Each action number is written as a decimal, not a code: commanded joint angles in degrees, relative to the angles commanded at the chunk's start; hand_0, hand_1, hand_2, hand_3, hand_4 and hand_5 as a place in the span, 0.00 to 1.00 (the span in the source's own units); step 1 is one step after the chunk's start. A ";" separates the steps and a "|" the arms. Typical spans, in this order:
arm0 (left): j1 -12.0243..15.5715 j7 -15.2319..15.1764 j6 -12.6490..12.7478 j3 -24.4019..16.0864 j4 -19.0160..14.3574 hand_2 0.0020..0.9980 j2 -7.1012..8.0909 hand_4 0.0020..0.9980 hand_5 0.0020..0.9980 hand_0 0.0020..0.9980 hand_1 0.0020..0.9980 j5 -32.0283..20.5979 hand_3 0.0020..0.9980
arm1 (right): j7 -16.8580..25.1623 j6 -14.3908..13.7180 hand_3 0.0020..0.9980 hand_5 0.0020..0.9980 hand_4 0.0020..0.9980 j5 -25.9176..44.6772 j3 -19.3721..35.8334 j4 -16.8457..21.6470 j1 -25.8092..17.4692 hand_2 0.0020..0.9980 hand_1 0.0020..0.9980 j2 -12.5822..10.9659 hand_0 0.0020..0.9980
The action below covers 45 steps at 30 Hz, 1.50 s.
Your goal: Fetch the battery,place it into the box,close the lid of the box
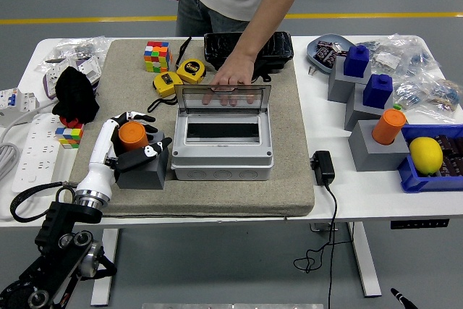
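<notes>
Left hand curled around the orange battery beside the open box.

The left hand [129, 140] is wrapped about the orange battery [132, 134], which stands upright in a grey block [145, 169] on the tabletop [362, 186]. The grey box [223, 151] sits just beside it, its clear lid [223, 96] held raised by a person's hand [232, 77].

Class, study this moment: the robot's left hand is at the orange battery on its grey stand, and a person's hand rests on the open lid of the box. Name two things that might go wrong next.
1. The left hand is curled around the orange battery on the grey stand; lifting might drag or tip the stand.
2. The person's hand holds the clear lid of the box; the arriving hand could bump it.
</notes>
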 joint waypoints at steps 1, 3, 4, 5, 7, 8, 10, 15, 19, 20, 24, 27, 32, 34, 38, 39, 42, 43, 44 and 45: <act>-0.09 0.08 0.51 0.17 0.00 0.40 0.01 0.92 0.00 0.44 0.48 0.32 0.46 | 0.01 -0.01 0.77 0.98 1.00 -0.01 0.10 0.00 0.00 0.72 0.71 0.00 0.79; -0.22 0.18 1.14 0.28 0.03 0.37 -0.04 0.89 0.00 0.39 0.44 0.72 0.42 | 0.03 -0.02 0.77 0.98 1.00 0.02 0.13 0.00 0.00 0.72 0.71 0.00 0.79; -0.27 0.22 1.34 0.33 0.09 0.37 -0.06 0.89 0.00 0.39 0.44 0.78 0.42 | 0.03 -0.02 0.77 0.98 1.00 0.00 0.18 0.00 -0.02 0.72 0.71 0.01 0.79; -0.32 0.19 1.58 0.41 0.19 0.37 -0.07 0.89 0.00 0.39 0.44 0.75 0.42 | 0.04 -0.02 0.77 0.98 1.00 0.00 0.20 0.00 -0.03 0.72 0.71 0.01 0.79; -0.41 0.09 2.23 0.66 0.45 0.37 -0.08 0.89 0.00 0.39 0.44 0.59 0.42 | 0.08 -0.03 0.77 0.98 1.00 0.05 0.23 0.00 -0.04 0.72 0.71 0.01 0.79; -0.45 0.04 2.60 0.80 0.59 0.29 -0.08 0.84 0.00 0.29 0.38 0.52 0.34 | 0.09 -0.03 0.77 0.99 1.00 0.08 0.25 0.00 -0.03 0.72 0.71 0.01 0.79; -0.49 -0.08 3.23 0.98 0.84 0.29 -0.14 0.84 0.00 0.29 0.38 0.34 0.34 | 0.12 -0.02 0.77 0.99 1.00 0.09 0.26 0.00 -0.02 0.72 0.71 0.01 0.79; -0.64 -0.18 4.11 1.15 1.24 0.22 -0.21 0.80 0.00 0.20 0.27 0.29 0.24 | 0.12 -0.04 0.77 0.99 1.00 0.03 0.41 0.00 -0.07 0.72 0.71 0.01 0.79; -0.62 0.17 4.46 1.01 1.62 0.22 -0.27 0.80 0.00 0.20 0.27 0.94 0.24 | 0.11 -0.05 0.77 0.99 1.00 0.04 0.47 0.00 -0.04 0.72 0.71 0.01 0.79; -0.57 0.21 4.50 0.95 1.71 0.17 -0.31 0.73 0.00 0.18 0.21 1.01 0.19 | 0.12 -0.06 0.77 1.00 1.00 0.05 0.46 0.00 -0.03 0.72 0.71 0.00 0.79; -0.66 0.21 4.55 0.97 1.98 0.17 -0.29 0.73 0.00 0.18 0.21 0.97 0.19 | 0.10 -0.05 0.77 1.00 1.00 -0.03 0.56 0.00 0.00 0.72 0.71 -0.04 0.79; -0.68 0.01 4.87 1.01 2.02 0.14 -0.32 0.83 0.00 0.12 0.12 1.01 0.17 | 0.10 -0.04 0.77 1.00 1.00 -0.04 0.55 0.00 -0.01 0.72 0.71 -0.04 0.79; -0.66 -0.04 5.01 1.12 2.10 0.11 -0.27 0.82 0.00 0.10 0.08 1.18 0.15 | 0.13 0.00 0.77 1.00 1.00 0.03 0.46 0.00 -0.04 0.72 0.71 0.02 0.79; -0.67 -0.07 5.10 1.06 2.10 0.11 -0.30 0.82 0.00 0.10 0.08 1.24 0.15 | 0.11 0.00 0.77 1.00 1.00 -0.03 0.50 0.00 -0.09 0.72 0.71 0.06 0.79; -0.88 -0.12 5.23 0.82 1.98 0.11 -0.28 0.82 0.00 0.09 0.08 1.42 0.14 | 0.09 0.01 0.77 1.00 1.00 -0.11 0.53 0.00 -0.14 0.72 0.71 0.06 0.79; -0.95 -0.12 5.23 0.77 1.95 0.11 -0.27 0.82 0.00 0.09 0.08 1.45 0.14 | 0.08 0.01 0.77 1.00 1.00 -0.12 0.52 0.00 -0.12 0.72 0.71 0.05 0.79; -1.16 -0.07 5.08 0.57 1.86 0.11 -0.26 0.82 0.00 0.09 0.08 1.72 0.14 | 0.09 0.01 0.77 1.00 1.00 -0.12 0.53 0.00 -0.11 0.72 0.71 0.03 0.79; -1.18 -0.07 5.07 0.55 1.86 0.11 -0.27 0.82 0.00 0.09 0.08 1.74 0.14 | 0.09 0.01 0.77 1.00 1.00 -0.11 0.52 0.00 -0.10 0.72 0.71 0.03 0.79; -1.19 -0.14 5.12 0.55 1.85 0.10 -0.28 0.81 0.00 0.09 0.07 1.68 0.13 | 0.09 0.00 0.77 1.00 1.00 -0.10 0.56 0.00 -0.12 0.72 0.71 0.04 0.79; -1.20 -0.19 5.15 0.56 1.84 0.10 -0.29 0.81 0.00 0.09 0.07 1.64 0.13 | 0.10 0.00 0.77 1.00 1.00 -0.06 0.54 0.00 -0.13 0.72 0.71 0.05 0.79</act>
